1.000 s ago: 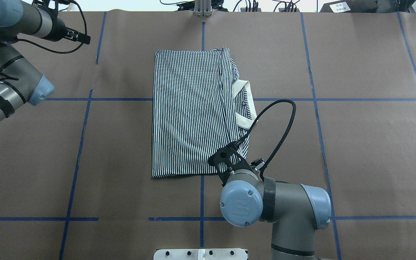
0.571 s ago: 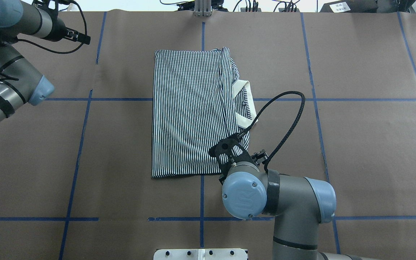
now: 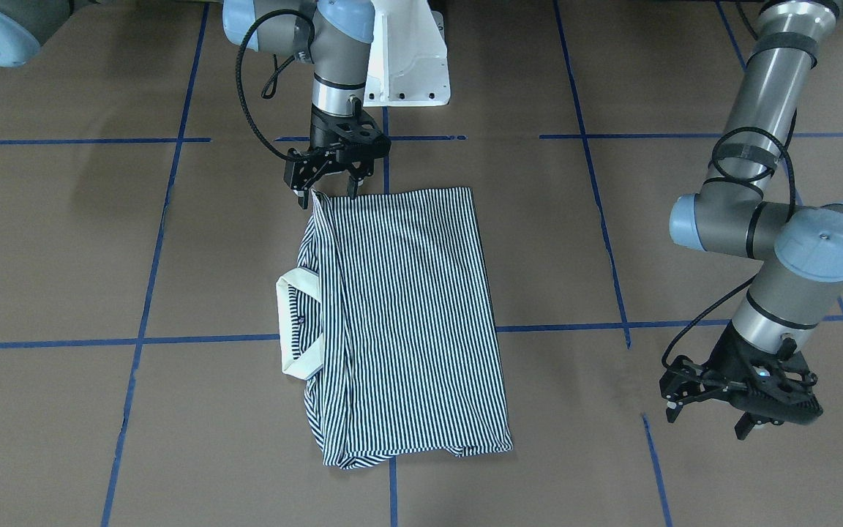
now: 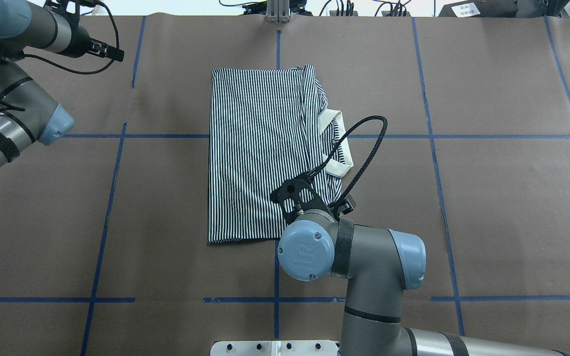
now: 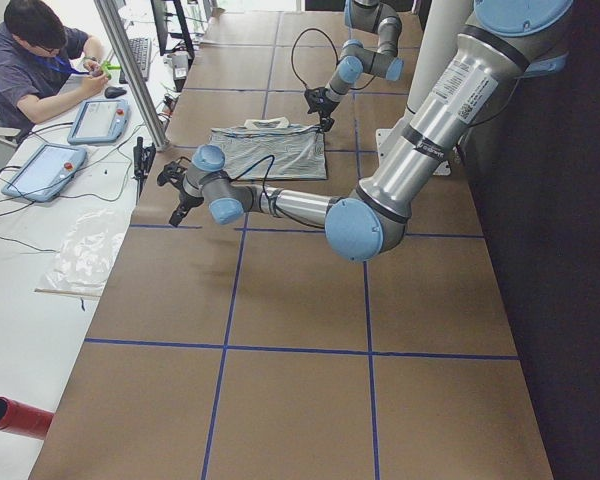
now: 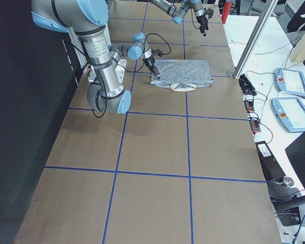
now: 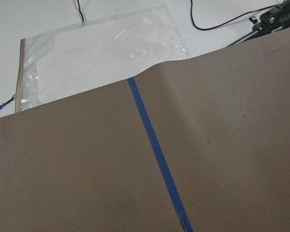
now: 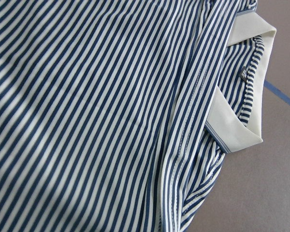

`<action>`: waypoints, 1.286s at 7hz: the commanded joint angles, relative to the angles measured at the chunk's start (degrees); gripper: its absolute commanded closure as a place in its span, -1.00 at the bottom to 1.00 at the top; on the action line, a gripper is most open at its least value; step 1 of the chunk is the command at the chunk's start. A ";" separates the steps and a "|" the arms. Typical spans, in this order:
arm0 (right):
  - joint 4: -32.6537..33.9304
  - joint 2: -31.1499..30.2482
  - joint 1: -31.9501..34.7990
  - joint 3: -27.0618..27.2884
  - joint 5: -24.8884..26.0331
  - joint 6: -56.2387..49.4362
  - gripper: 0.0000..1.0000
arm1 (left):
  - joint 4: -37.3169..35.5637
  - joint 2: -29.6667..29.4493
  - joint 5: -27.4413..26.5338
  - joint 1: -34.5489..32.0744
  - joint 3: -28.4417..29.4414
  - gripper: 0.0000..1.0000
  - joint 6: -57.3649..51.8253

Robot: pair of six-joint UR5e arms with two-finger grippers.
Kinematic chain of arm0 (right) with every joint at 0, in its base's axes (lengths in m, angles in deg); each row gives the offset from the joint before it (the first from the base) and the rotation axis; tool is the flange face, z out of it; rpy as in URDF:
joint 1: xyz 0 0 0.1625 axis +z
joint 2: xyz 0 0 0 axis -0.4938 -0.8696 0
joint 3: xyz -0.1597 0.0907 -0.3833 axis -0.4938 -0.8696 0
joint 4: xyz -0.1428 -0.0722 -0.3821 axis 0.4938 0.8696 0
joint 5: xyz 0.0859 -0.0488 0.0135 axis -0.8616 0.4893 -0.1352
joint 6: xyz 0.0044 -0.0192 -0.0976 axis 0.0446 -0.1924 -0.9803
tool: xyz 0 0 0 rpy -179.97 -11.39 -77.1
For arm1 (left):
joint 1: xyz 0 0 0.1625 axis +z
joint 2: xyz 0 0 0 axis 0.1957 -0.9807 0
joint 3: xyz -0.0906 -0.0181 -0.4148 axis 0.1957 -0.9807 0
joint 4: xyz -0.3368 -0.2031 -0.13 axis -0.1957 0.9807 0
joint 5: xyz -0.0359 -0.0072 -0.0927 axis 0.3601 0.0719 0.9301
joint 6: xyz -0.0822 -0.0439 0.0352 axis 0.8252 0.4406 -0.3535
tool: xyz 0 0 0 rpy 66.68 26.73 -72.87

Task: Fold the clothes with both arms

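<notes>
The striped polo shirt [image 3: 407, 315] lies folded into a rectangle in the middle of the table [image 4: 255, 158], its cream collar [image 3: 293, 351] sticking out on one side [image 4: 339, 148]. My right gripper [image 3: 328, 196] is open and points down at the shirt's corner nearest the robot's base, one fingertip at the fabric edge, holding nothing. In the overhead view its jaws show beside the wrist. The right wrist view shows the stripes [image 8: 101, 121] and collar [image 8: 237, 125] close below. My left gripper [image 3: 707, 423] is open and empty, low over bare paper far to the shirt's side.
Brown paper with blue tape lines [image 4: 275, 136] covers the table. The white pedestal base [image 3: 407, 66] stands at the robot's edge. A clear plastic bag [image 7: 101, 53] lies beyond the paper's edge. An operator [image 5: 40, 60] sits at a side bench with tablets.
My right arm has moved left and further in over the shirt's near edge, its black cable swinging left over the collar. The left arm and the shirt have not moved.
</notes>
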State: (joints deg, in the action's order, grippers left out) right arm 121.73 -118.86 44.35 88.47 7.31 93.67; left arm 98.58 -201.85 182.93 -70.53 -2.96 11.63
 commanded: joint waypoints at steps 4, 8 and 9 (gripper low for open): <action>3.13 -0.55 2.02 -0.66 -2.56 -1.63 -1.00 | 0.00 0.03 0.00 0.00 -0.03 -1.00 0.00; 5.86 -6.07 6.42 1.60 -4.59 -4.81 -1.00 | 0.00 0.03 0.00 0.09 -0.12 -1.00 0.00; 6.03 -8.44 6.42 5.28 -4.67 -4.81 -1.00 | 0.00 0.03 0.00 0.09 -0.12 -1.00 0.00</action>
State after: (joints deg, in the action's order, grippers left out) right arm 127.52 -124.76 50.54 90.52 2.75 88.95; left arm 98.58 -201.82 182.93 -70.45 -3.05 11.63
